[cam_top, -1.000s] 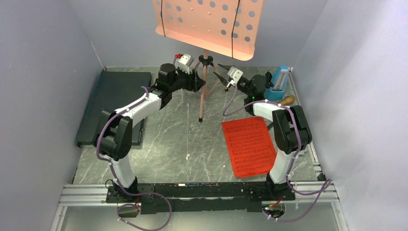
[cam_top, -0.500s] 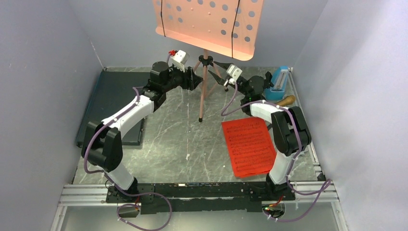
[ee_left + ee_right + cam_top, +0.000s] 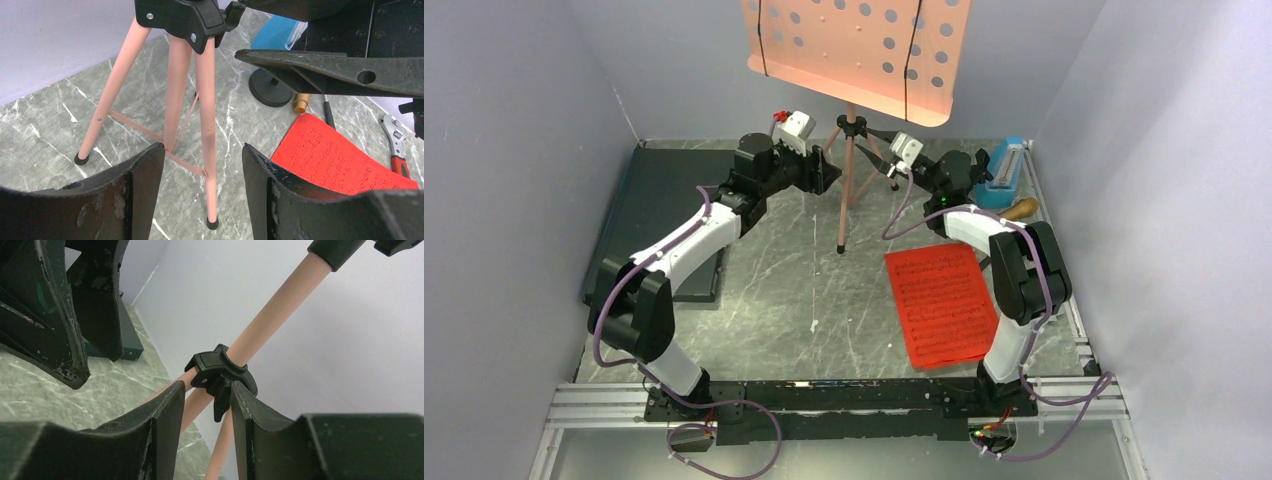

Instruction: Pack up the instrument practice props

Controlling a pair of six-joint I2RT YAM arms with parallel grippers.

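**Counter and props, seen from above and from both wrists.** A grey marbled counter point(image 3: 804, 290) is shown carrying the pink tripod music stand point(image 3: 856, 60), whose black leg hub is flanked by both sets of fingers. The left fingers point(image 3: 142, 190) are held spread, and the tripod legs are seen just beyond their gap. The right fingers point(image 3: 165, 430) are likewise parted, with the hub at the gap between their tips. Whether they touch it cannot be told. The red sheet-music pages point(image 3: 941, 300) are laid flat well in front of the right fingers. The blue metronome point(image 3: 1006, 172) and the gold microphone point(image 3: 1022, 208) are set to their right.
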